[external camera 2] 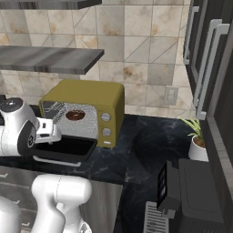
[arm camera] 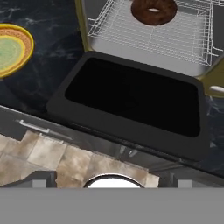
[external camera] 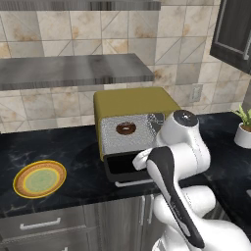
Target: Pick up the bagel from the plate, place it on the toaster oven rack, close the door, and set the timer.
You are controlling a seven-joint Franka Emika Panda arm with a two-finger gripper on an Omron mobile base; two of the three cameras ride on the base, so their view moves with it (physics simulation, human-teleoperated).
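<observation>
Bagel (arm camera: pixel 154 11): lies flat on the toaster oven rack (arm camera: pixel 153 39), towards the back of the cavity and roughly centred across its width; seen from both base views as a dark ring (external camera: pixel 126 129) against the speckled silver mesh (external camera: pixel 122 142).

Door (arm camera: pixel 135 94): folded fully down, dark glass facing up, jutting forward from the oven mouth over the front edge of the black marble counter (external camera: pixel 73 162). Seen from the right base view as a low black tray-like panel (external camera 2: pixel 63 148) below the rack (external camera 2: pixel 88 125).

Plate (external camera: pixel 39 179): sits bare on the counter, well to the left of the olive-yellow toaster oven (external camera: pixel 132 100) and apart from it; yellow rim and green centre also cut by the left edge of the hand view (arm camera: pixel 11 48).

Gripper (arm camera: pixel 112 180): hangs in front of and above the lowered door, fingertips spread wide at the bottom corners of the hand view, holding nothing, touching nothing.

Two round knobs (external camera 2: pixel 105 117) stacked on the oven's right front panel. Potted plant (external camera 2: pixel 198 141) on the counter, well to the right of the oven.
</observation>
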